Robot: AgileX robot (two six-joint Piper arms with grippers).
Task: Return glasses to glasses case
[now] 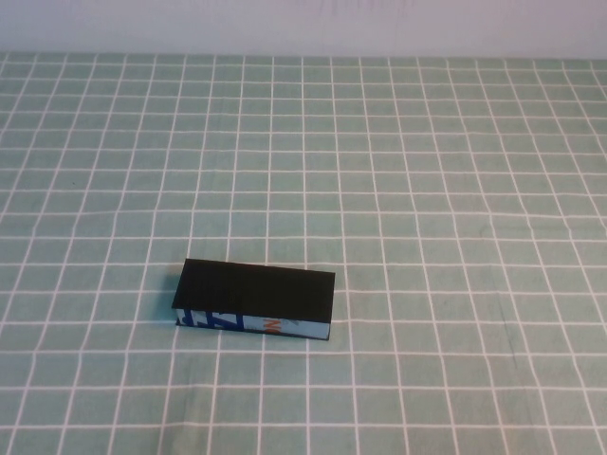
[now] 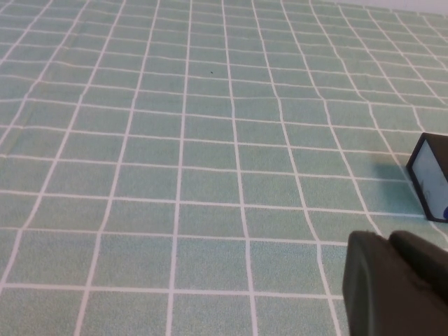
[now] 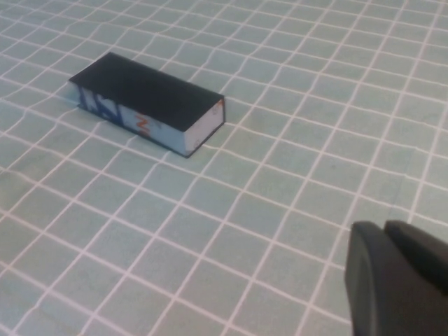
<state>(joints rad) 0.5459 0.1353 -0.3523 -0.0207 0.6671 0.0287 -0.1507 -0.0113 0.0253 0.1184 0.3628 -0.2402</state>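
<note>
closed case alone on the checked cloth, both arms held back

here's the glasses case (image 1: 254,300), sitting lower left of centre in the high view, lid down and shut. its long axis runs nearly left to right across the frame, with the right end dropped a touch lower than the left, so it lies on a slight slant against the grid lines. the black top faces up; the printed front side, blue and white with a small orange mark, faces the bottom edge of the frame, toward the robot.

it rests flat on the green tablecloth (image 1: 455,190), a white-lined check that fills the frame up to a pale wall (image 1: 303,24) along the top.

the glasses themselves are nowhere in sight in any view.

no arm shows in the high view at all. over to the left wrist view: the left gripper (image 2: 399,287) is a dark shape in the lower right corner, above bare cloth, with one pale end of the case (image 2: 430,178) just peeking in at the right edge, apart from the gripper. whether it's open or closed, cannot tell, and nothing is seen held in it.

right wrist view now: the whole case (image 3: 148,101) lies in the upper left, printed side and pale end panel both showing, and the right gripper (image 3: 399,280) sits dark in the lower right corner, well apart from it. same story here, cannot tell how far open it is.
</note>
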